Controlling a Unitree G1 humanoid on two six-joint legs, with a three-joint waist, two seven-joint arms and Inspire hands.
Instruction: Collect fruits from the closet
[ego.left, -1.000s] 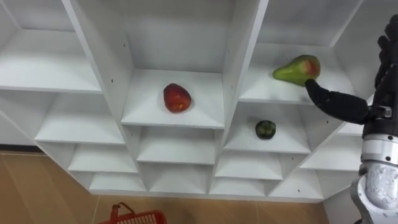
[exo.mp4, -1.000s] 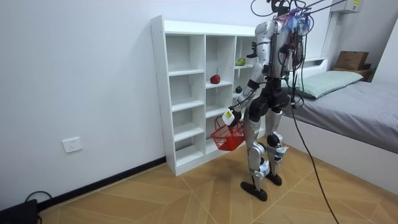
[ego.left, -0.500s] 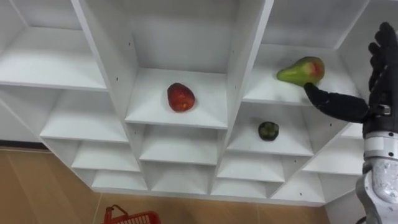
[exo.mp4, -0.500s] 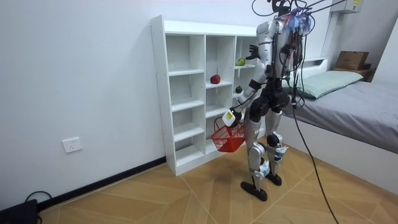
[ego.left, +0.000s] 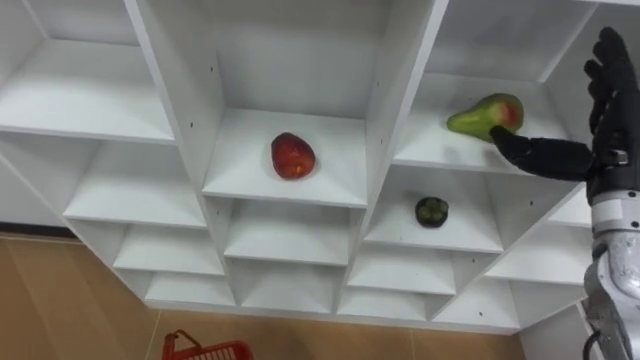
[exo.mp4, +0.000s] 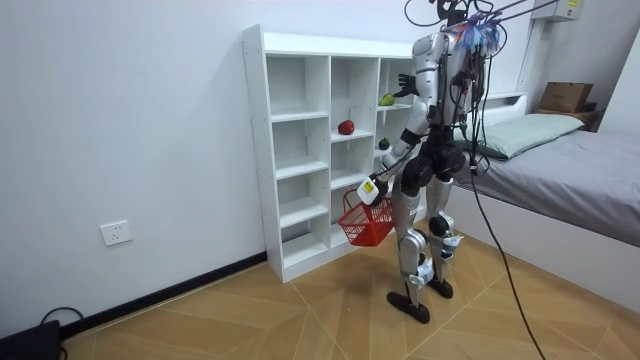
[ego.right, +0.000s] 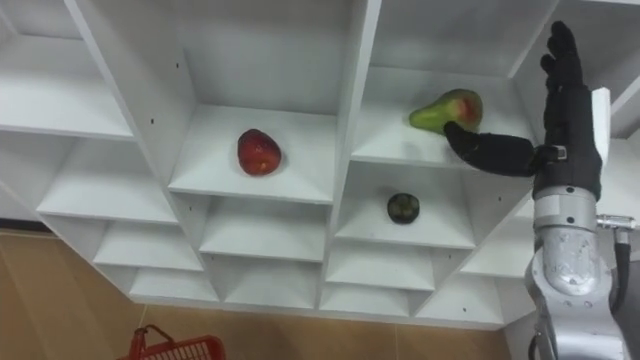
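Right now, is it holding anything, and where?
Its left hand carries the red basket by the handle. The right hand is open beside the pear, gripping nothing.

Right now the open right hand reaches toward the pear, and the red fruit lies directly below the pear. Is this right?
No. The left eye view shows the dark green fruit below the pear; the red fruit lies one column left.

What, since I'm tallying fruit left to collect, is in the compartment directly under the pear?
One small dark green fruit lies there, alone, below the pear. The thumb of the right hand covers a bit of that compartment's upper right corner.
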